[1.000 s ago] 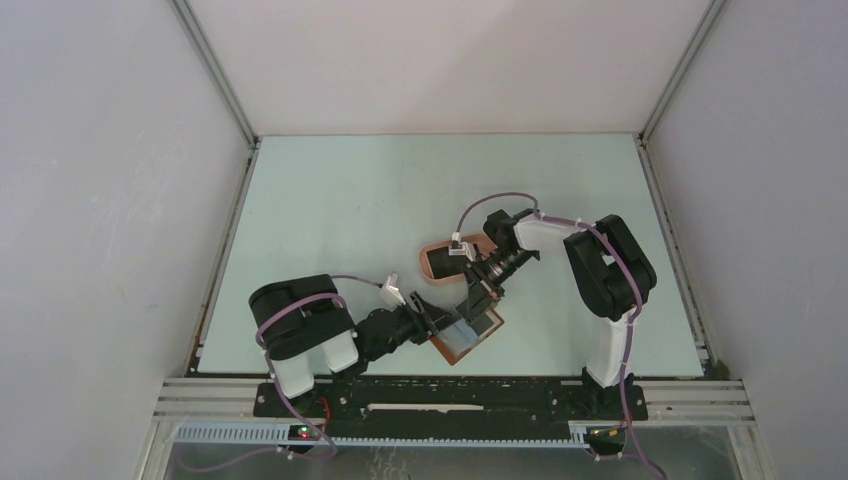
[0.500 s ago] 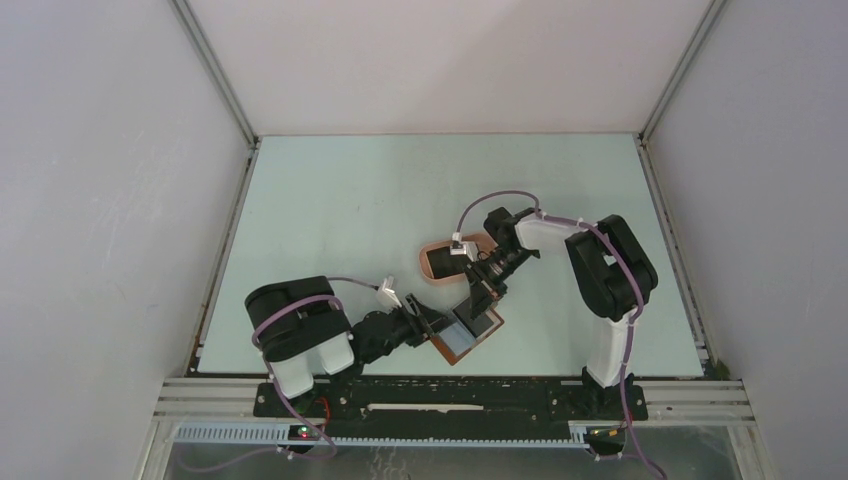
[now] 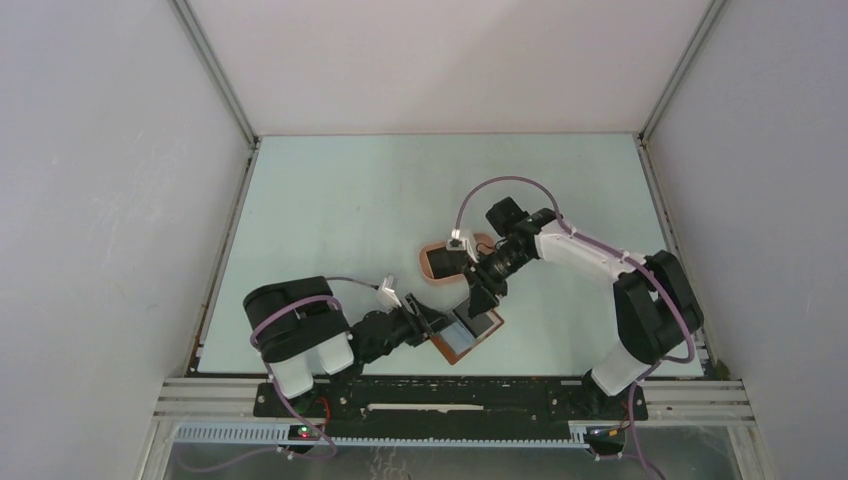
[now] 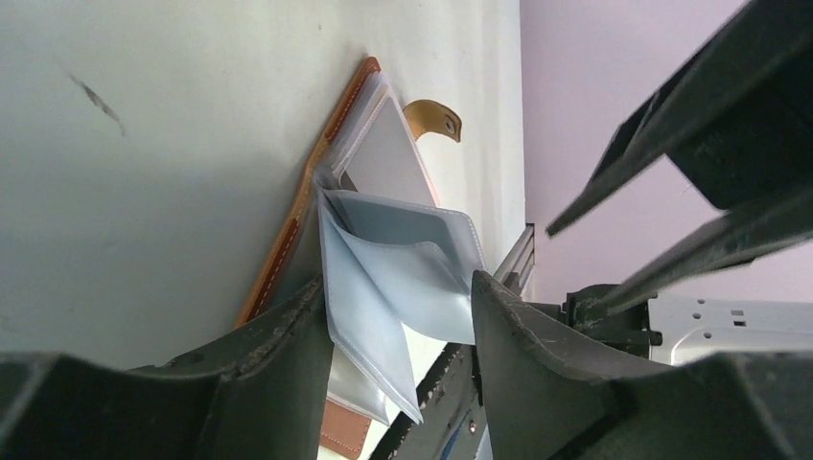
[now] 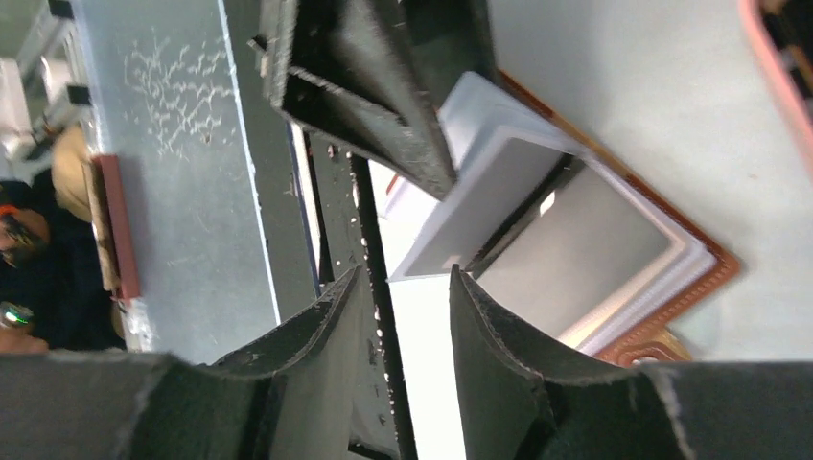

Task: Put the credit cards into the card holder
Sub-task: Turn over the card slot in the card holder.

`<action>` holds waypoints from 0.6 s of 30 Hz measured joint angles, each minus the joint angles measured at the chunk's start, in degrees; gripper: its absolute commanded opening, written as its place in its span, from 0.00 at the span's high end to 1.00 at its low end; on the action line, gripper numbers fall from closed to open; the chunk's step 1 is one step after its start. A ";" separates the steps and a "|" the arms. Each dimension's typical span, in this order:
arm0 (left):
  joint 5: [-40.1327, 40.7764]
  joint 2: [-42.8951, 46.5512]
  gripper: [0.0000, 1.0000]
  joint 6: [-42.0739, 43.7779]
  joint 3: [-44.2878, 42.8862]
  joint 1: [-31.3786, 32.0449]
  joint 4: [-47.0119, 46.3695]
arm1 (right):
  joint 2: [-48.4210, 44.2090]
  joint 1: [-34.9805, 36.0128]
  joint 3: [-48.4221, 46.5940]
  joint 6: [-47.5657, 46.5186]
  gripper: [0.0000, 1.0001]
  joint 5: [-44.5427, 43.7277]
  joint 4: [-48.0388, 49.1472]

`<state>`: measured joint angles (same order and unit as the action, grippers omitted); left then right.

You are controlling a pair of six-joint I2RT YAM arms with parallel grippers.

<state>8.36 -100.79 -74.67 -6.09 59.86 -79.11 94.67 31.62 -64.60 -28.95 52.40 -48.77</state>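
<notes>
Lying on table (image 3: pixel 350 220): card holder (image 3: pixel 462 340), opened out, near the front edge, between the 2 wrists.
Card holder, left wrist view: seen edge-on; brown stitched cover against the table, snap tab (image 4: pixel 436 117) curling up at the far end.
Pocket leaves (image 4: pixel 403 259): clear greyish plastic, fanned up off the cover; at least 2 leaves distinguishable.
Black card (image 3: pixel 484 326): flat on the card holder's right half, framed by the pale leaves. Right wrist view gives it a grey sheen with a dark rim along 2 sides. Cannot tell whether fully seated in a pocket.
Left gripper (image 3: pixel 439 322): at the card holder's left edge, low over the table. Jaws apart, pocket leaves between them, leaf edges meeting both fingers (image 4: pixel 537 355). Cannot tell whether clamping the leaves or only bracketing them.
Right gripper (image 3: pixel 480 300): over the card holder's far edge, angled down toward the front. Jaws released, spread apart, nothing between the fingers (image 5: pixel 489 355).
Gripper spacing: tips near each other above the card holder, apart in both wrist views.
Pink tray (image 3: pixel 421 262): oval, just behind the card holder, partly under the right wrist; dark contents, not identifiable from above.
</notes>
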 measured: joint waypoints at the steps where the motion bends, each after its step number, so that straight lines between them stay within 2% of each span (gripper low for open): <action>1: 0.00 0.22 0.42 0.00 0.00 0.00 0.00 | -1.20 1.01 0.94 -0.87 0.57 -0.50 0.63; 3: 0.00 0.76 0.42 0.02 0.00 0.00 0.07 | -3.26 3.04 2.47 -2.40 0.60 -0.90 1.18; 9: 0.00 1.46 0.42 0.00 -0.02 -0.04 0.37 | -5.53 8.07 4.24 -4.52 0.83 -1.49 2.95; 12: 0.00 1.46 0.42 0.00 -0.02 -0.07 0.39 | -4.42 9.20 4.31 -4.24 0.86 -2.49 4.07; 18: -0.02 1.46 0.42 0.02 -0.04 -0.22 0.39 | -2.67 11.98 4.35 -3.74 0.86 -4.00 5.60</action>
<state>8.34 -99.33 -74.65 -6.13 59.64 -78.72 92.01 43.59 -60.25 -32.69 48.40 -43.18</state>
